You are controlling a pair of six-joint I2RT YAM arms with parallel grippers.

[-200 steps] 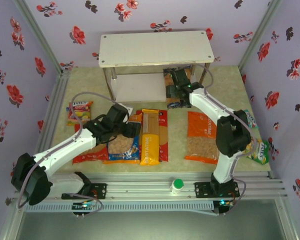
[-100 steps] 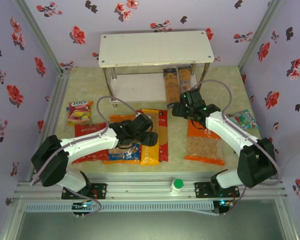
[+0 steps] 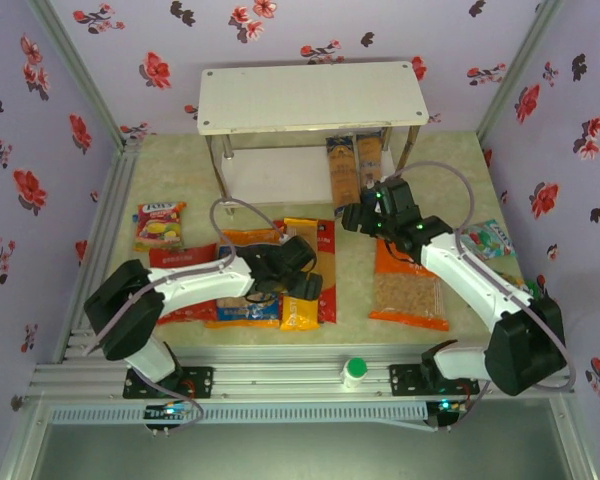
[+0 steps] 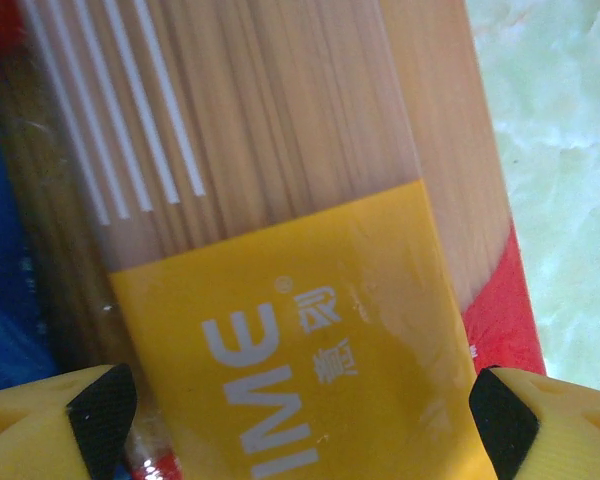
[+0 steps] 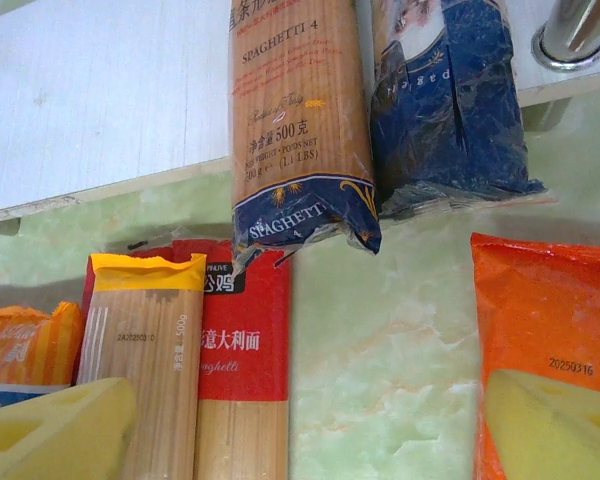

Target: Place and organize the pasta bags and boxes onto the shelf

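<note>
Left tool point(image 3: 302, 284) has slid a bit further down the yellow spaghetti pack point(image 4: 310, 340) since a moment ago; it's spread wide, a finger either side, not pinching; right tool point(image 3: 353, 218) has barely budged, gaping too, empty, by the orange bag point(image 3: 408, 280); two dark blue packs point(image 3: 355, 168) lie on the shelf point(image 3: 310, 95) bottom board, ends poking onto the pale green marbled counter point(image 3: 170, 165); lilac flowery walls point(image 3: 50, 120) all round.

One shelf point(image 3: 310, 95), two blue spaghetti packs point(image 3: 344, 175), one yellow pack point(image 3: 300, 262), one red pack point(image 3: 327, 275) visible, three bags point(image 3: 410, 275), at least three small packets point(image 3: 158, 224).
</note>
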